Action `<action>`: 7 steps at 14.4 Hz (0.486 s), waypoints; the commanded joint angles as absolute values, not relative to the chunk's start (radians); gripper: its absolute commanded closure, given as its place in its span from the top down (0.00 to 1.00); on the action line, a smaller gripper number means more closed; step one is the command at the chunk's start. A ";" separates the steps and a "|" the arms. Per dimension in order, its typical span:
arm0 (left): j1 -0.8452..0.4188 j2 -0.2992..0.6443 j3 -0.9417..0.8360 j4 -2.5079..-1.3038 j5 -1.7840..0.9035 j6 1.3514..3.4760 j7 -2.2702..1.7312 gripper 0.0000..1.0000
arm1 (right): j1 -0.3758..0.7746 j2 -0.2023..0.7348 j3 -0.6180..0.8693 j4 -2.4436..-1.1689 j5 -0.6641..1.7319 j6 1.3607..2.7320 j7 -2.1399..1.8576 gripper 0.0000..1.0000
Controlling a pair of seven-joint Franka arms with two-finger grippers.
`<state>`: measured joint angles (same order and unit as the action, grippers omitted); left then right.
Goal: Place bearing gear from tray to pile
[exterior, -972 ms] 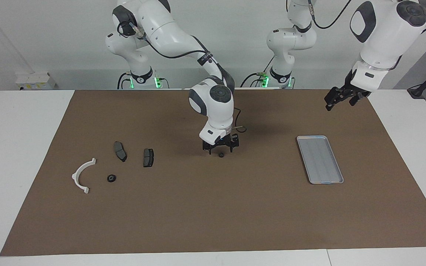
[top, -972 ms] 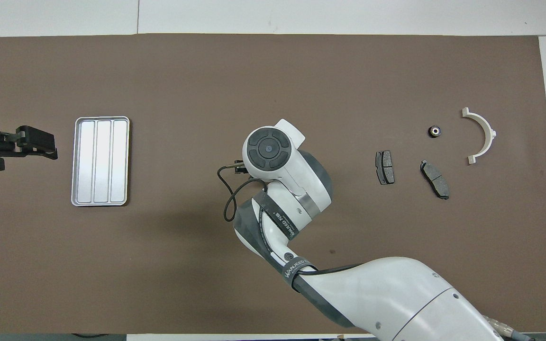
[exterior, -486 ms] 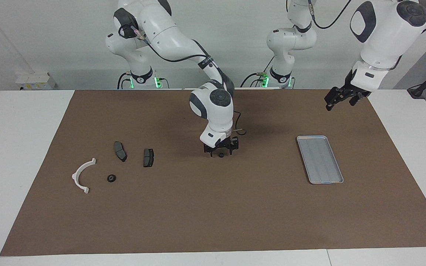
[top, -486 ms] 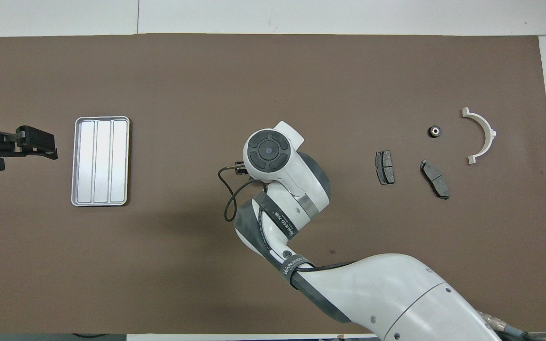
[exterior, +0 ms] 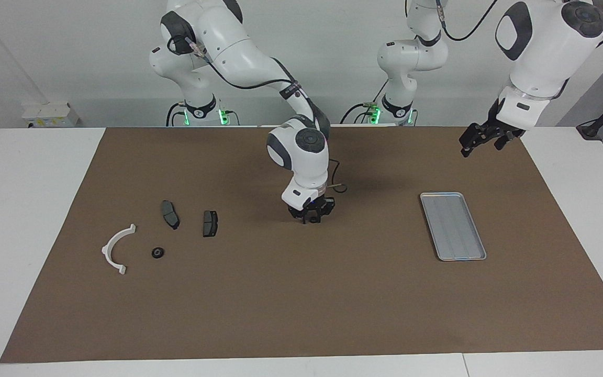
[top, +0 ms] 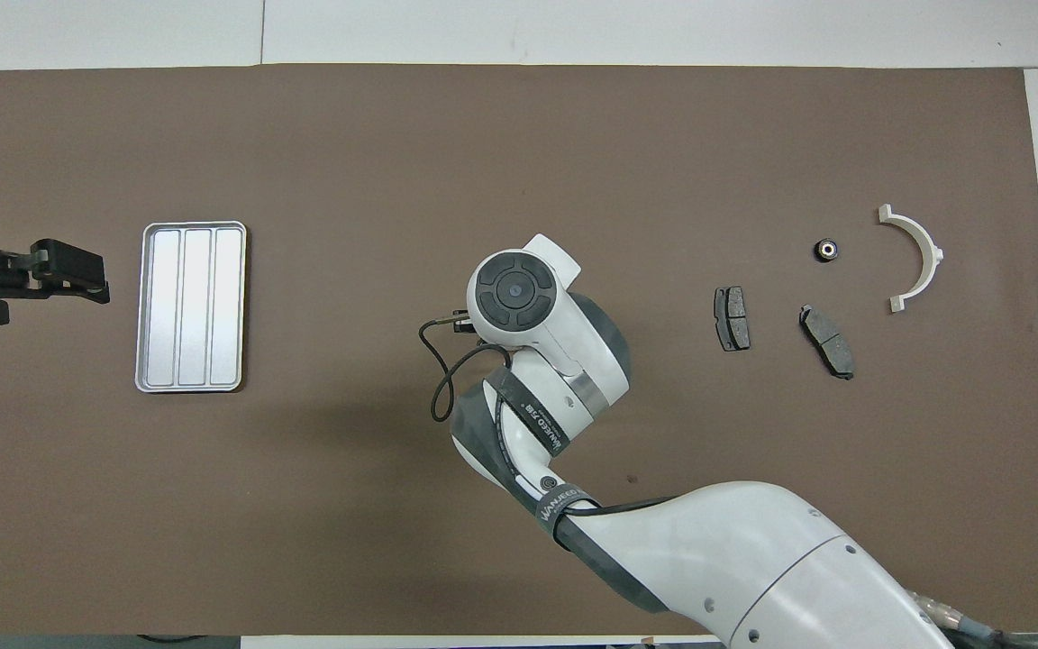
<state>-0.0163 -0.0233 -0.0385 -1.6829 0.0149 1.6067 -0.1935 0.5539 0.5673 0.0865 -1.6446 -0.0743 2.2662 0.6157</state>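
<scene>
We are working our right gripper (exterior: 312, 217) down at the middle of the brown mat (exterior: 301, 293), its fingers drawn in close around a small dark round bearing gear (exterior: 312, 220) that is sitting on the mat between the fingertips; whether they are already pinching it, we cannot tell. The gear is lying well apart from both the shallow silver-grey ridged metal tray (exterior: 453, 225), which is holding nothing, and the pile toward our right arm's end of the table, so we judge this a mid-table pick-up. That pile is gathering a white semicircular plastic bracket (exterior: 115, 247), two dark grey brake-pad-shaped plates (exterior: 169, 214), and a second small black round gear (exterior: 158, 253) lying beside the bracket. We are keeping our left gripper (exterior: 477, 137) waiting in the air just off the tray's end, nothing visible between its fingers.
</scene>
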 commanded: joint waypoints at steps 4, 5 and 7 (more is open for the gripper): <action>-0.012 -0.044 -0.040 -1.704 0.005 1.620 -0.184 1.00 | 0.410 0.545 0.098 -1.412 -0.115 1.942 0.436 0.00; -0.012 -0.046 -0.040 -1.706 0.005 1.620 -0.184 1.00 | 0.372 0.529 0.098 -1.396 -0.103 1.919 0.373 0.00; -0.012 -0.044 -0.040 -1.704 0.005 1.620 -0.184 1.00 | 0.284 0.517 0.098 -1.394 -0.087 1.913 0.217 0.00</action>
<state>-0.0163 -0.0233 -0.0385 -1.6829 0.0148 1.6067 -0.1935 0.3630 0.5183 0.0811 -1.4061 -0.1059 1.9293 0.3438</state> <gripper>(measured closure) 0.000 0.762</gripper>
